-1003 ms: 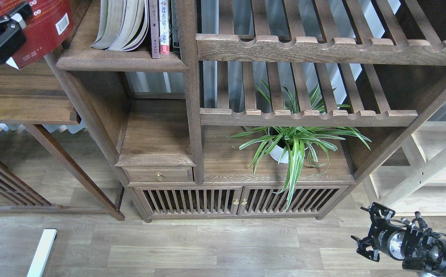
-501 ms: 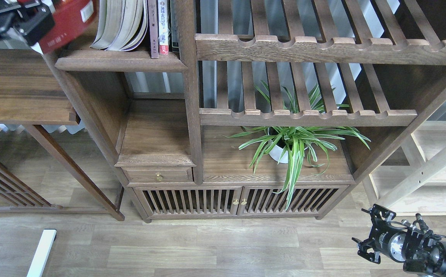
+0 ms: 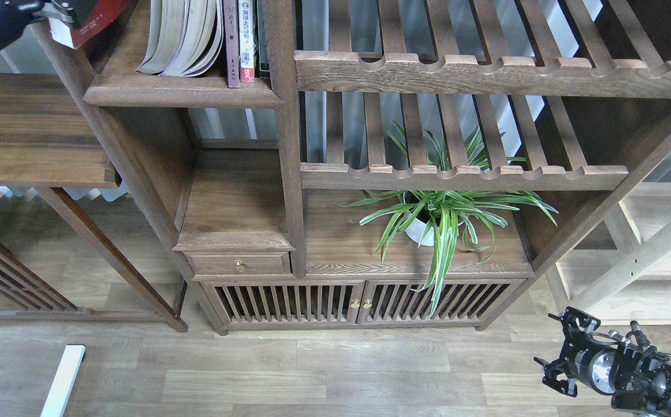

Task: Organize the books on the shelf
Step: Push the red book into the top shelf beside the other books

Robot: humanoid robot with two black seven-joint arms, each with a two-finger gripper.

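At the top left corner my left gripper (image 3: 57, 8) is mostly cut off by the frame edge and is shut on the red book (image 3: 96, 13). That book hangs tilted above the left end of the shelf (image 3: 179, 92), a dark brown board with a rounded front lip. Two thick books (image 3: 179, 35) with cream page edges lean on that shelf, curling to the left. Right of them stand slim volumes (image 3: 239, 43). My right gripper (image 3: 564, 354) hovers low over the floor at the bottom right, dark and seen end-on.
A dark side table (image 3: 28, 133) stands left of the bookcase. Slatted racks (image 3: 486, 72) fill the upper right. A potted spider plant (image 3: 433, 223) sits on the lower board. A pale wood rack (image 3: 659, 249) is at the right and a white bar (image 3: 63, 379) lies on the floor.
My left gripper has carried the red book up and to the right a little, at the shelf's left end. The right arm has barely moved.
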